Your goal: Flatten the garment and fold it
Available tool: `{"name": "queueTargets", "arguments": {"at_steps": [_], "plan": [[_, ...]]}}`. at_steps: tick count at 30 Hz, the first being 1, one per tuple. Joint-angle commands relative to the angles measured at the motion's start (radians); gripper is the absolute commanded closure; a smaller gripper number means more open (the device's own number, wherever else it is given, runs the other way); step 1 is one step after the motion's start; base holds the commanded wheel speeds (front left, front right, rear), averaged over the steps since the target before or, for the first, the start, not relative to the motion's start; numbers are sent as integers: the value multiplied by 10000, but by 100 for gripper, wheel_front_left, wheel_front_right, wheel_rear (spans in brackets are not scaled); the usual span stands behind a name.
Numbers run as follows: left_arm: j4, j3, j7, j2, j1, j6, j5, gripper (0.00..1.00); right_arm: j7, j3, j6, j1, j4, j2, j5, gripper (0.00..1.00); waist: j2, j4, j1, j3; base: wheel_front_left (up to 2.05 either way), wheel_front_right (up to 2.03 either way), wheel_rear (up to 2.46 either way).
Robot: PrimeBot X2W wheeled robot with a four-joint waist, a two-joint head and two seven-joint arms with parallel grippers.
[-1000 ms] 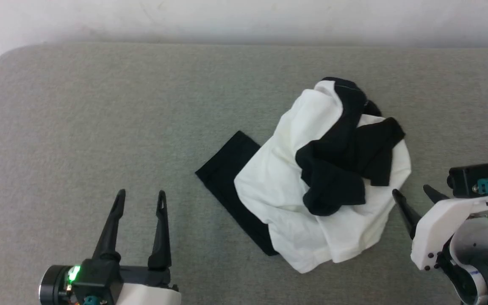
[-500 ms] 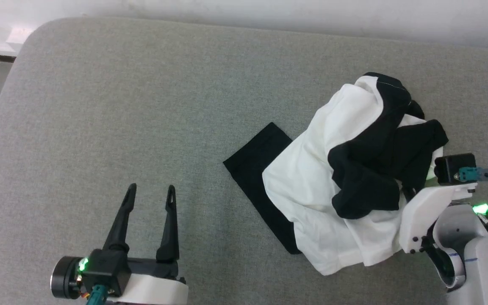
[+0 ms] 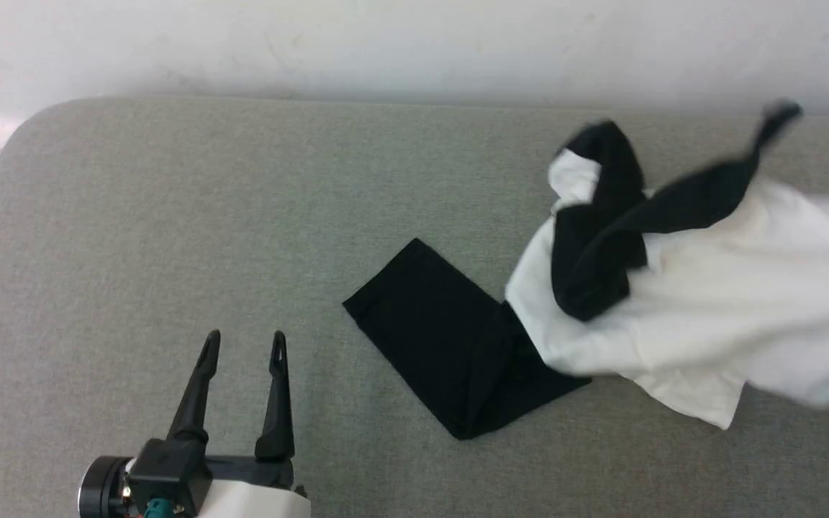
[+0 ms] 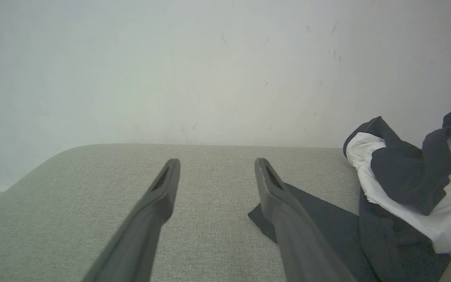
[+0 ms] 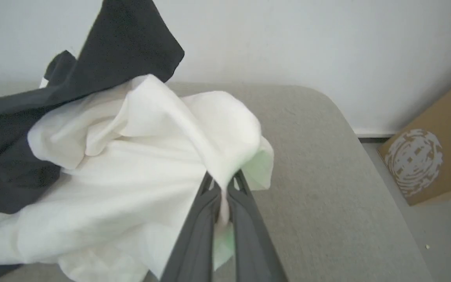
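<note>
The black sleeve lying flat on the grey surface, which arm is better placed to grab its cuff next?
Probably the left. The left gripper is open and empty, with the black sleeve lying just to its right. The right gripper is shut on the white body of the shirt.

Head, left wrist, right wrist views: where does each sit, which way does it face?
Head: on the head, looking down at the grey surface and garment; left gripper lower left, jaws open.
Left wrist: on the left arm, looking along its open jaws toward the wall.
Right wrist: on the right arm, looking along the right gripper, jaws shut on the garment.
Shared: head and left wrist both show the flat black sleeve.
</note>
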Motion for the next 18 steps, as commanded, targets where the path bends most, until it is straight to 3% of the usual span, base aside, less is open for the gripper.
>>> {"name": "queueTargets", "arguments": {"at_steps": [1,6,8,9,13,18], "plan": [[-27,62,-49,-52,146,-76,120,0,43,-292,-9,556,-88,175,3,100,0,-167,2,-123,0,0,0],[-17,138,-49,-75,222,-185,161,0,-93,-1115,-9,2650,118,664,-215,100,0,-210,2,-52,0,0,0],[-1,165,-49,-73,218,-211,181,0,-459,-1076,-9,2940,514,730,-182,51,0,-251,2,-41,0,0,0],[10,175,-49,-74,215,-225,185,0,-613,-1017,-9,2996,722,744,-213,0,0,-266,2,-55,0,0,0],[31,243,-49,-37,221,-242,188,0,-1099,-504,-9,2642,1155,755,217,0,0,-343,2,-120,0,0,0],[-16,308,-49,-9,222,-228,202,0,-885,546,-9,1711,-30,712,122,0,0,-358,2,-94,0,0,0]]}}
